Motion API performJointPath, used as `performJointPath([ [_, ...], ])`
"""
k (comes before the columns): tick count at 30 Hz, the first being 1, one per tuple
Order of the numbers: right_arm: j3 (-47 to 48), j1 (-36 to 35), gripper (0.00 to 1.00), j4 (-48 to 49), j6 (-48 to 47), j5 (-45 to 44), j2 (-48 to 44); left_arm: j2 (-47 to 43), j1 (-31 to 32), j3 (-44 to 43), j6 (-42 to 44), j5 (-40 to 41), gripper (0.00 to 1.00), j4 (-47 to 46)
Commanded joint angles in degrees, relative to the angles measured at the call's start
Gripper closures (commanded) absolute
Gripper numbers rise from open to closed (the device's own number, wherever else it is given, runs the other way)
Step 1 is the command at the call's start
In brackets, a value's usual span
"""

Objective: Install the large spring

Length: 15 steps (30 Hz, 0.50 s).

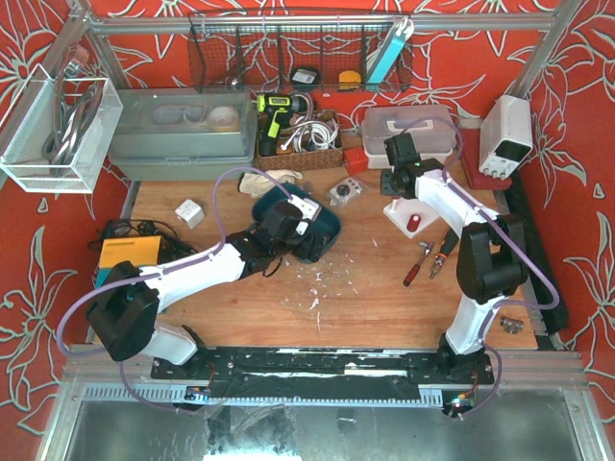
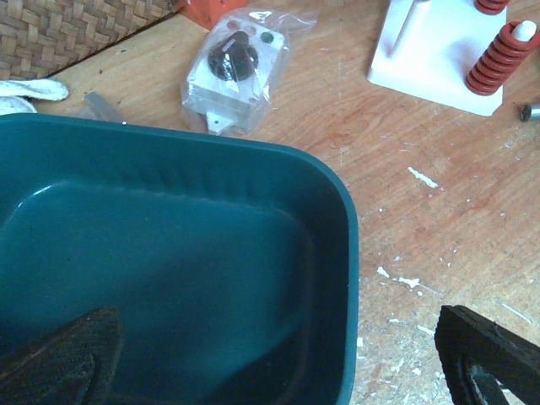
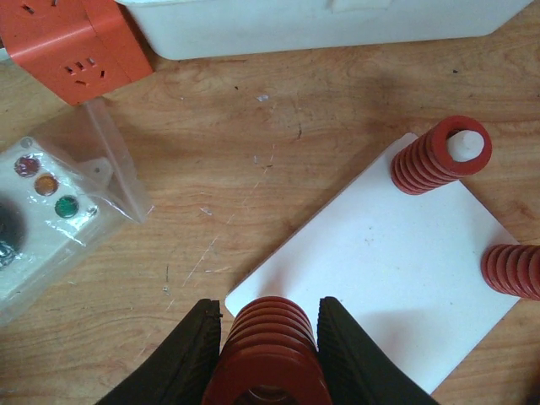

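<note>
In the right wrist view, a large red coil spring (image 3: pixel 268 346) sits between the black fingers of my right gripper (image 3: pixel 270 316), which is shut on its sides. It hangs over the near-left corner of a white base plate (image 3: pixel 380 261). On that plate a second red spring (image 3: pixel 439 156) stands around a white peg, and a third (image 3: pixel 515 270) shows at the right edge. In the top view the right gripper (image 1: pixel 396 182) is at the plate's (image 1: pixel 402 213) far side. My left gripper (image 2: pixel 274 337) is wide open and holds nothing, hovering over a teal bin (image 2: pixel 337 194).
A bagged switch box (image 3: pixel 51 211) and an orange socket block (image 3: pixel 80 38) lie left of the plate, with a white lidded box (image 3: pixel 321 21) behind it. Pliers and a screwdriver (image 1: pixel 423 261) lie right of centre. A wicker basket (image 1: pixel 303 144) and a power supply (image 1: pixel 504 134) stand at the back.
</note>
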<state>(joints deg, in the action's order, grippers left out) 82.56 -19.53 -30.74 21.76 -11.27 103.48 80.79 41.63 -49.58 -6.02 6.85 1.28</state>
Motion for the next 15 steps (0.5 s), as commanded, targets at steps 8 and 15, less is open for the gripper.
performJointPath([
  [8,-1.09,-0.01,1.0,1.43,1.58,-0.93,0.9,-1.54,0.12,0.89,0.4,3.25,0.0,0.83],
  [15,-3.68,0.06,1.0,2.16,2.03,-0.9,-0.41,-1.51,0.12,0.89,0.13,3.74,0.0,0.91],
])
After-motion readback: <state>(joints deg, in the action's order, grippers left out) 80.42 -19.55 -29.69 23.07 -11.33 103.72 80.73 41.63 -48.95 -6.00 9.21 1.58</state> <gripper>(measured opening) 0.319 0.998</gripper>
